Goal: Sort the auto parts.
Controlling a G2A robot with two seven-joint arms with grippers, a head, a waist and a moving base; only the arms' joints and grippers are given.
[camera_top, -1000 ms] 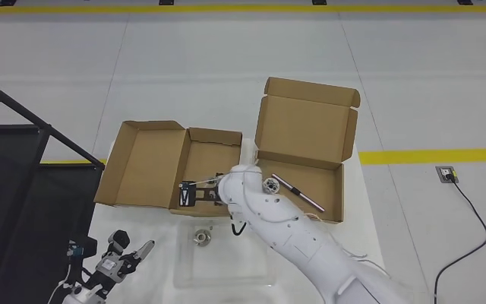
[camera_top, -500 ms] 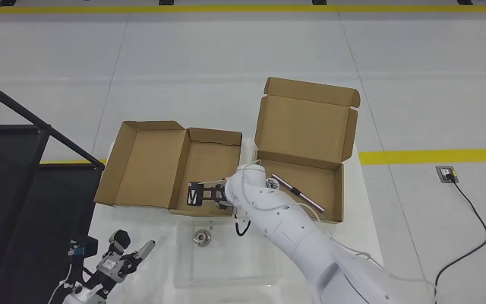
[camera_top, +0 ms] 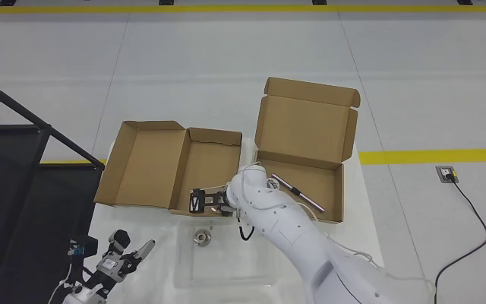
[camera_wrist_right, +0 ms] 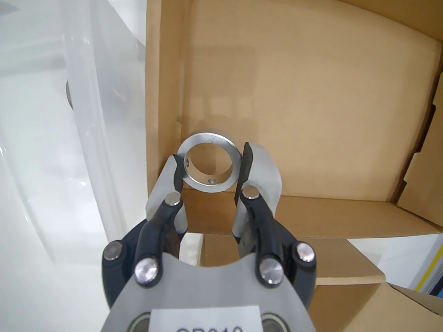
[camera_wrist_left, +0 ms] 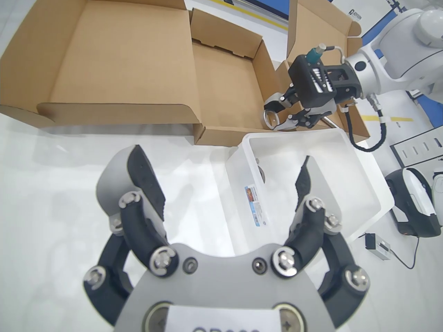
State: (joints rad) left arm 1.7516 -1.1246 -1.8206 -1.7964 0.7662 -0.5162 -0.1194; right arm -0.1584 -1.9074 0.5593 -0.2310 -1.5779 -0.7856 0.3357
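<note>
Left gripper [camera_wrist_left: 221, 160] hangs open above the surface [camera_top: 152, 235]. Over the near corner of the left box [camera_top: 144, 163], the right gripper [camera_wrist_right: 211, 160] clamps a metal ring [camera_wrist_right: 199, 182], not yet released. One part [camera_top: 201, 238] waits in the clear bin [camera_top: 258, 267]. A rod [camera_top: 296, 191] already lies in the right box [camera_top: 323, 182]: sorting looks partway done.

Box walls [camera_wrist_right: 162, 70] crowd right claw [camera_wrist_right: 211, 160]; box floor [camera_wrist_right: 311, 105] open.
</note>
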